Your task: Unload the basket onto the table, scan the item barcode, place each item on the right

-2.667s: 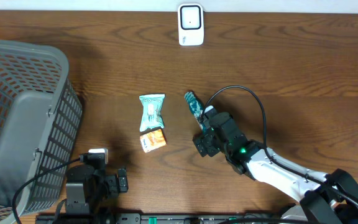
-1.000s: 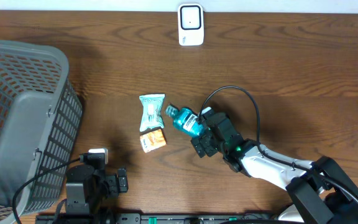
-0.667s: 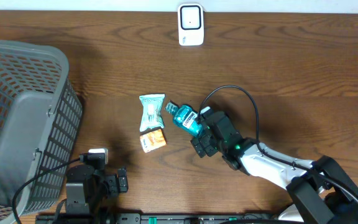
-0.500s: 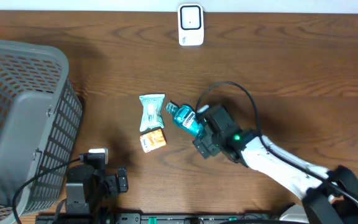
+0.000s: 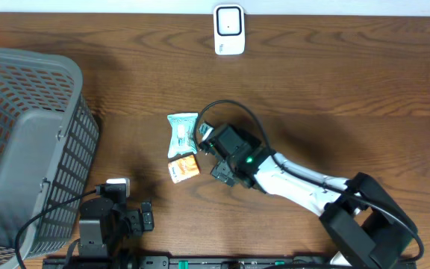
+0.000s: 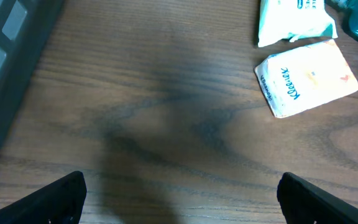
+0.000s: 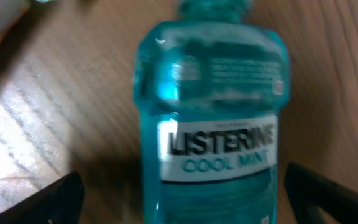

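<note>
A teal Listerine Cool Mint bottle (image 7: 213, 124) lies on its side on the wooden table, label up, cap pointing away from the wrist camera. My right gripper (image 7: 185, 208) is open and straddles the bottle's lower body, with a gap of table showing on each side. In the overhead view the right gripper (image 5: 215, 149) covers most of the bottle. The white barcode scanner (image 5: 229, 30) stands at the table's far edge. My left gripper (image 6: 185, 199) is open over bare wood near the front edge, with nothing between its fingers.
A white and green packet (image 5: 181, 133) lies just left of the right gripper. An orange and white Kleenex pack (image 5: 184, 169) lies below it, also seen ahead of the left gripper (image 6: 306, 78). A large grey basket (image 5: 28, 149) fills the left side.
The right gripper has moved left over the lying bottle, which showed beside it a second ago. The left arm has not moved.
</note>
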You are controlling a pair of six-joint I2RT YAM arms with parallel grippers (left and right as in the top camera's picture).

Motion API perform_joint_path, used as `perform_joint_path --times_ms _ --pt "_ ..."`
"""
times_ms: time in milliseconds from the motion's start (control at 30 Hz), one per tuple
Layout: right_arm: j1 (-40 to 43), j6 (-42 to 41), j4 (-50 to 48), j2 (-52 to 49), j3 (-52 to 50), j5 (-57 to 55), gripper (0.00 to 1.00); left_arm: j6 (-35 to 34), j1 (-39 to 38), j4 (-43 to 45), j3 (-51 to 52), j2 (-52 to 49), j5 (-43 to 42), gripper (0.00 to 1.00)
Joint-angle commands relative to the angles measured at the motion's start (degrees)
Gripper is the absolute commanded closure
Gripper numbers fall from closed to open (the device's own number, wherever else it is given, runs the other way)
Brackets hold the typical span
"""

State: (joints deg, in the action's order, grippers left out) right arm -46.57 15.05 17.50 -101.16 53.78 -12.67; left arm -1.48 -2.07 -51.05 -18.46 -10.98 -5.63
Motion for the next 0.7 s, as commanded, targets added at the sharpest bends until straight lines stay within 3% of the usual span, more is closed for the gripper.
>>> perform_joint_path --times_ms 0,100,233,300,433,633,667 --pt "-0.90 1.95 1.09 -3.78 -0.15 -3.72 0.15 -0.09 0.13 -0.13 -0.39 0.20 0.15 0.02" --pt "-0.63 0.33 4.11 -5.29 -0.13 -0.28 0.38 -0.09 0.13 -0.13 -0.39 0.20 0.15 0.02" --pt "1.46 -4.98 12.79 -5.05 4.63 5.79 0.52 -0.09 0.11 -0.13 -0.39 0.20 0.15 0.02" --pt "3.34 -4.87 21.51 -4.79 12.09 11.50 0.60 -0.09 0.13 -0.13 -0.39 0.20 0.15 0.02" --pt "6.73 -2.84 30.60 -4.74 22.62 15.04 0.55 -0.09 0.13 -0.13 -0.39 0.20 0.15 0.02" --pt "10.86 -1.09 30.27 -4.94 22.18 18.18 0.57 -0.09 0.13 -0.13 -0.39 0.20 0.15 0.02" --pt "11.17 -1.03 30.25 -4.92 22.18 17.42 0.50 -0.09 0.13 -0.13 -0.39 0.20 0.15 0.02"
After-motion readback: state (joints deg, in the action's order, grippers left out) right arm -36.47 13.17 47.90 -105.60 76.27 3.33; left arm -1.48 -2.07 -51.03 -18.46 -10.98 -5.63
